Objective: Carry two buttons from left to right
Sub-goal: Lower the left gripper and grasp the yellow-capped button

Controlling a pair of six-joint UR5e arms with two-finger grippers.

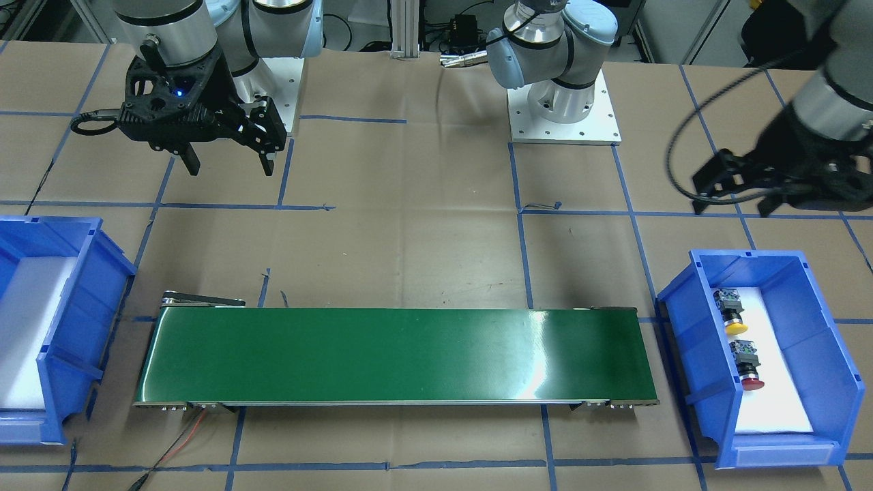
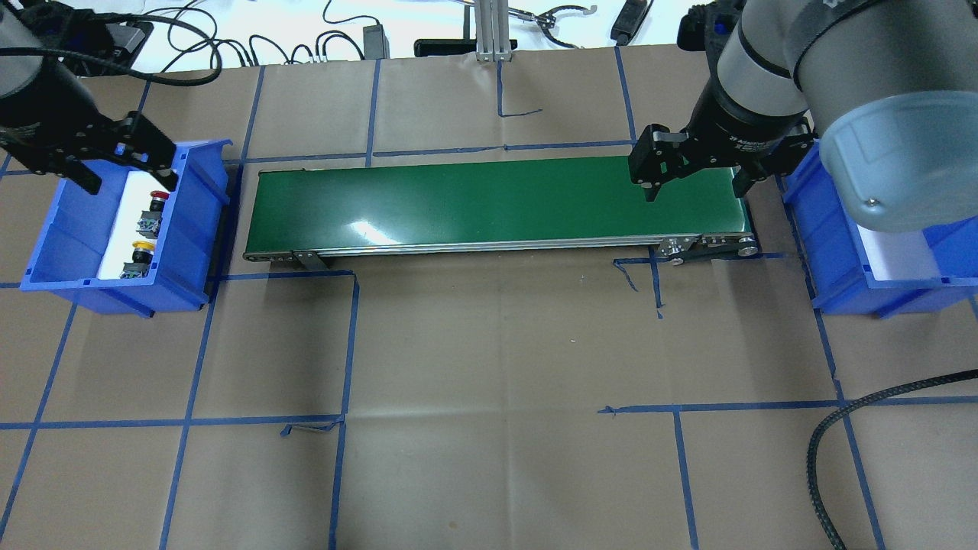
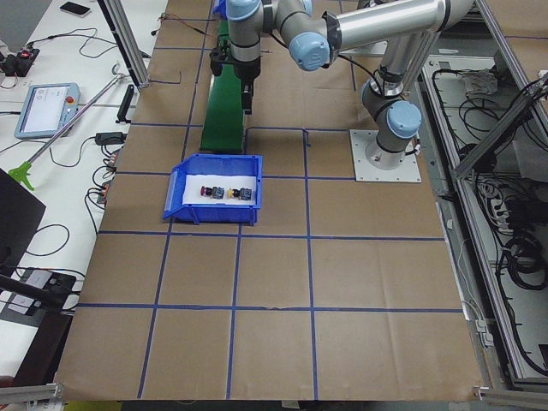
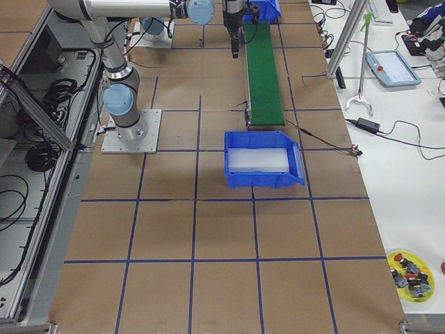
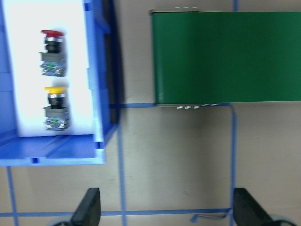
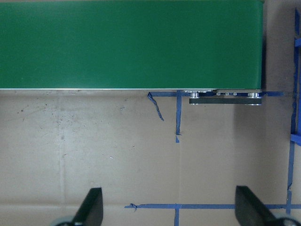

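The yellow-capped button (image 1: 731, 315) and the red-capped button (image 1: 748, 372) lie side by side on white foam in the blue left bin (image 1: 811, 320). They also show in the overhead view, red (image 2: 155, 202) and yellow (image 2: 140, 250), and in the left wrist view, red (image 5: 52, 51) and yellow (image 5: 56, 106). My left gripper (image 2: 130, 182) is open and empty, hovering high by the bin; it also shows in the front view (image 1: 733, 204). My right gripper (image 2: 695, 189) is open and empty above the bare table beside the green conveyor belt (image 2: 489, 202).
The blue right bin (image 2: 829, 229) with white foam stands past the belt's right end, partly hidden by my right arm. The belt (image 1: 395, 354) lies between the two bins. A red wire (image 1: 184, 436) runs from the belt. A yellow dish of spare parts (image 4: 411, 283) sits far off.
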